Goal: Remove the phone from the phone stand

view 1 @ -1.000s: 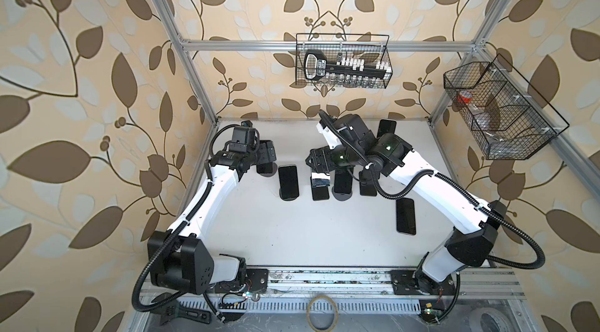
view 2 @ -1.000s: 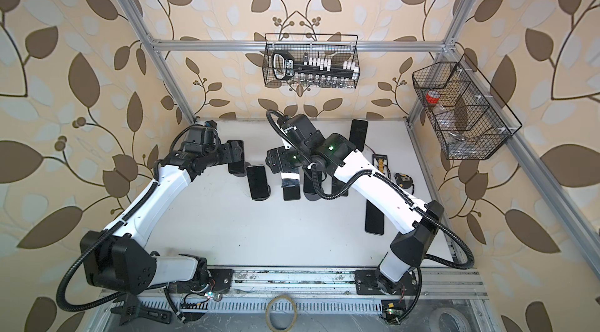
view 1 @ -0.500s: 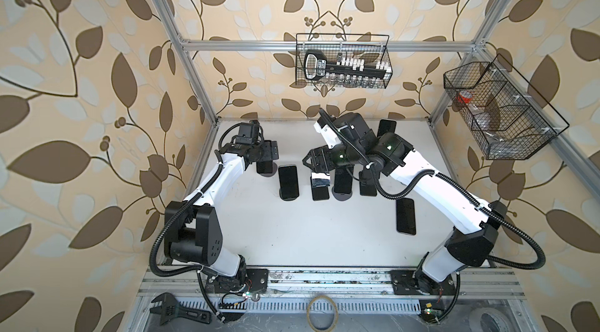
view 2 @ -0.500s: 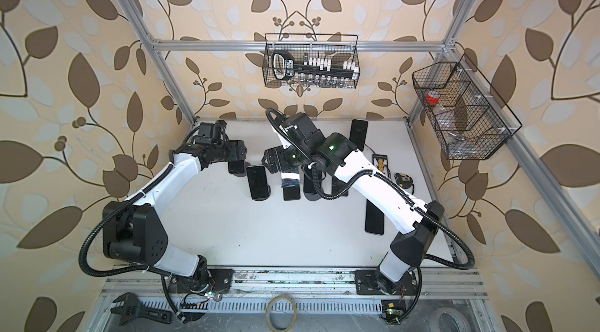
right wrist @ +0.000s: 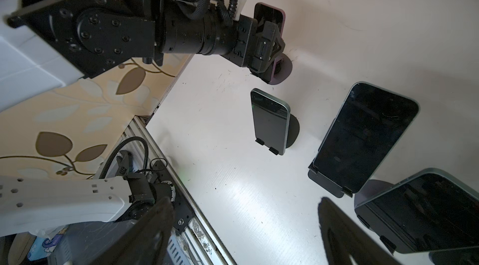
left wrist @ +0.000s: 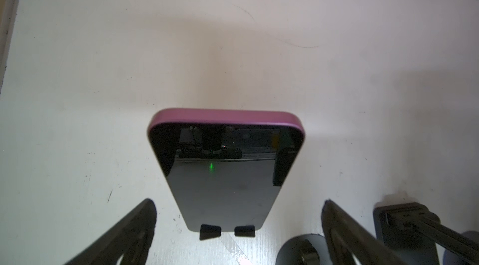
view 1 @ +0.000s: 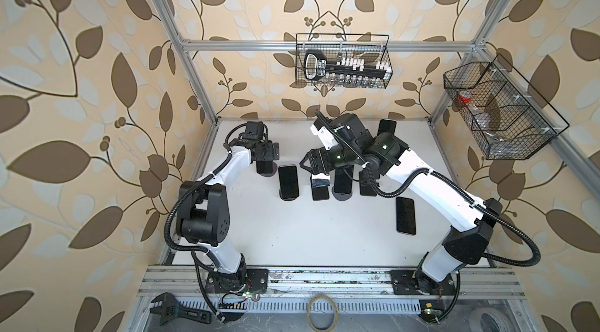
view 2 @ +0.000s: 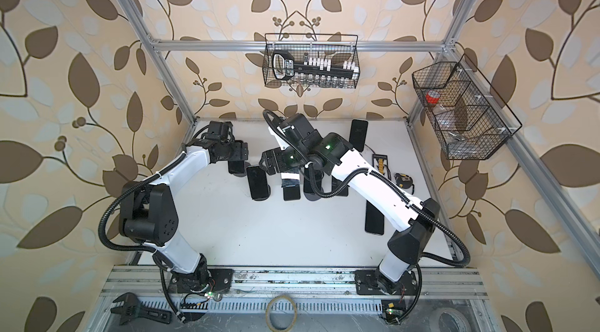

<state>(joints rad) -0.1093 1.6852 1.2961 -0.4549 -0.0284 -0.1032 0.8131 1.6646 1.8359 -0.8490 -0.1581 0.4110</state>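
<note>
Jaws of the left gripper (left wrist: 239, 204) are standing wide around the pink phone (left wrist: 225, 173) on its stand (left wrist: 210, 231); the right gripper (right wrist: 245, 201) is hovering released near that phone.

Top pair: hung high over the aluminium base rail (view 1: 324, 278), far off, looked steeply down; both framed the whole white tabletop (view 1: 292, 242).
Left wrist: sat close over the purple-edged black phone (left wrist: 225, 186), looked down along its screen.
Right wrist: well above the table, faced across the tabletop toward the left arm (right wrist: 103, 30).
Shared: all four caught that purple-edged phone; right wrist and top pair also caught the green-edged black phone (right wrist: 269, 121).
</note>
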